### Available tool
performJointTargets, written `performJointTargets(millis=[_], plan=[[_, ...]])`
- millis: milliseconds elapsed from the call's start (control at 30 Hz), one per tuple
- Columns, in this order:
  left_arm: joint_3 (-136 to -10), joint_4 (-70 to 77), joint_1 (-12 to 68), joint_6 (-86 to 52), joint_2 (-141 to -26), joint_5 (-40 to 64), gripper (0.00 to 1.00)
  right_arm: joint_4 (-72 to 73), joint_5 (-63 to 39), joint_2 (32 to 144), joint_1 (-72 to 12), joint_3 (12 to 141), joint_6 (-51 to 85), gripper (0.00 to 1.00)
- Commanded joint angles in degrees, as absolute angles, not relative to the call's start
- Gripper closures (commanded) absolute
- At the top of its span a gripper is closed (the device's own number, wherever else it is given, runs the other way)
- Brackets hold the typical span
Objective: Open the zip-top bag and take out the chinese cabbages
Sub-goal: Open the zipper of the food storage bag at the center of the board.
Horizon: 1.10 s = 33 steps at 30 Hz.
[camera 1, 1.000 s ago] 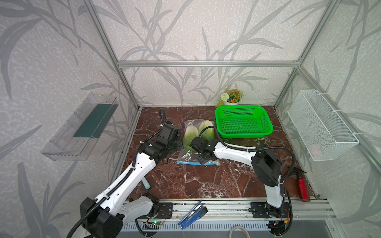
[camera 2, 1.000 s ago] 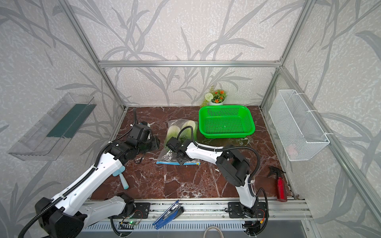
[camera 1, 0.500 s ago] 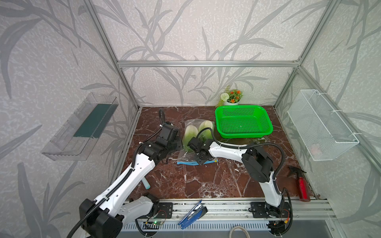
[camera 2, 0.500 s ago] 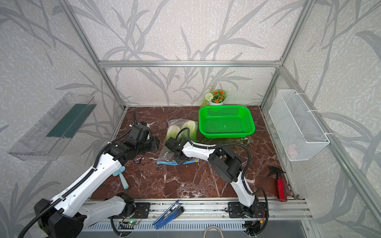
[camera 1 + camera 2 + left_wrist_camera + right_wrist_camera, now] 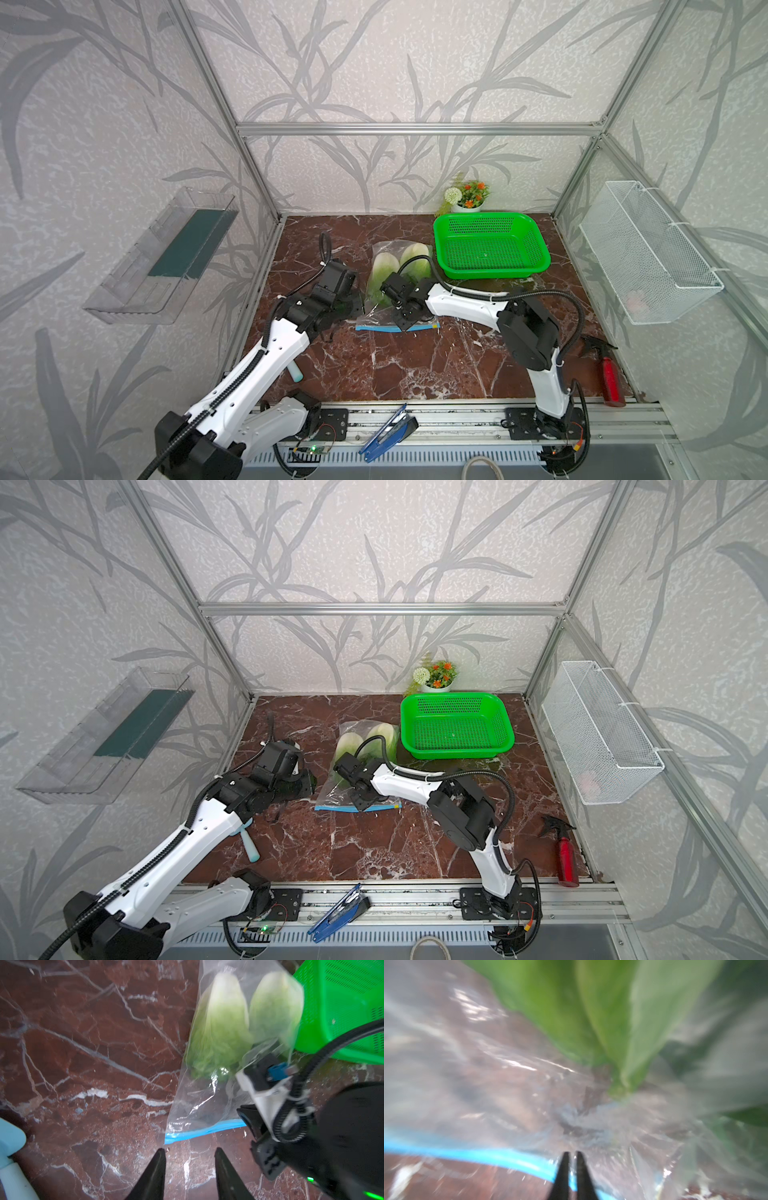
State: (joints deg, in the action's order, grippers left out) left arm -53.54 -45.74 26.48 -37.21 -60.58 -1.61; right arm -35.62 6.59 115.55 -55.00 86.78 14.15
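Note:
The clear zip-top bag (image 5: 376,309) lies on the marble floor with its blue zip strip (image 5: 374,328) toward the front. Two chinese cabbages (image 5: 382,270) (image 5: 415,257) lie side by side inside it, also clear in the left wrist view (image 5: 220,1028). My right gripper (image 5: 571,1154) sits on the bag's zip edge (image 5: 467,1154), jaws nearly together with plastic pinched between them; in both top views it covers the bag's near right part (image 5: 365,800). My left gripper (image 5: 190,1152) stands open just short of the strip's left end (image 5: 172,1136), with nothing between its fingers.
A green perforated basket (image 5: 482,217) stands right behind the bag, with a small potted plant (image 5: 467,195) at the back wall. A light-blue handled tool (image 5: 296,372) lies by the left arm. A red spray bottle (image 5: 609,378) lies front right. A wire basket (image 5: 648,253) hangs on the right wall.
The right arm's elbow has swung a little to the left and back while its gripper stayed at the bag's zip edge. The left arm has moved a little down and toward the front.

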Motion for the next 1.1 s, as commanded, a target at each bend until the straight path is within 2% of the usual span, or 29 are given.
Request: performJointTargets(millis=[0, 67, 133, 300, 433, 633, 767, 867, 967, 1033, 1067], plan=[[-51.3, -48.4, 26.2, -40.9, -61.5, -0.1, 0.59, -32.5, 5.9, 109.1, -57.8, 85.3, 10.4, 0.47], [-50.3, -46.9, 26.2, -42.4, -61.9, 0.0, 0.56, -31.3, 7.9, 108.1, -60.2, 84.0, 8.6, 0.31], [-48.5, -44.2, 26.2, -44.8, -62.4, -0.9, 0.49, -30.3, 9.7, 107.6, -60.8, 82.7, 7.6, 0.25], [-46.3, -39.5, 26.2, -47.1, -65.3, -0.8, 0.37, -30.0, 13.5, 105.2, -60.8, 80.4, 8.2, 0.23], [-44.0, -34.6, 24.6, -47.3, -69.0, -2.4, 0.20, -27.6, 14.4, 101.3, -60.8, 76.8, 8.5, 0.22], [-43.5, -24.3, 21.5, -46.8, -75.0, 3.9, 0.19, -25.6, 16.2, 93.5, -60.8, 70.7, 10.2, 0.21], [-42.7, -15.6, 20.7, -48.1, -78.3, 11.4, 0.26, -23.0, 18.7, 88.1, -60.7, 65.9, 11.3, 0.20], [-43.1, -14.2, 20.7, -47.9, -80.8, 15.6, 0.38, -22.6, 20.6, 85.0, -60.7, 64.4, 11.6, 0.18], [-42.0, -12.8, 20.6, -48.0, -80.5, 17.0, 0.57, -22.7, 21.2, 83.8, -60.6, 63.9, 11.8, 0.18], [-41.8, -13.2, 20.7, -48.5, -79.4, 17.3, 0.79, -22.6, 20.5, 84.2, -60.6, 63.8, 11.9, 0.18], [-41.9, -13.3, 20.7, -49.0, -78.4, 17.6, 0.86, -23.0, 20.0, 84.6, -60.6, 63.8, 11.8, 0.18]])
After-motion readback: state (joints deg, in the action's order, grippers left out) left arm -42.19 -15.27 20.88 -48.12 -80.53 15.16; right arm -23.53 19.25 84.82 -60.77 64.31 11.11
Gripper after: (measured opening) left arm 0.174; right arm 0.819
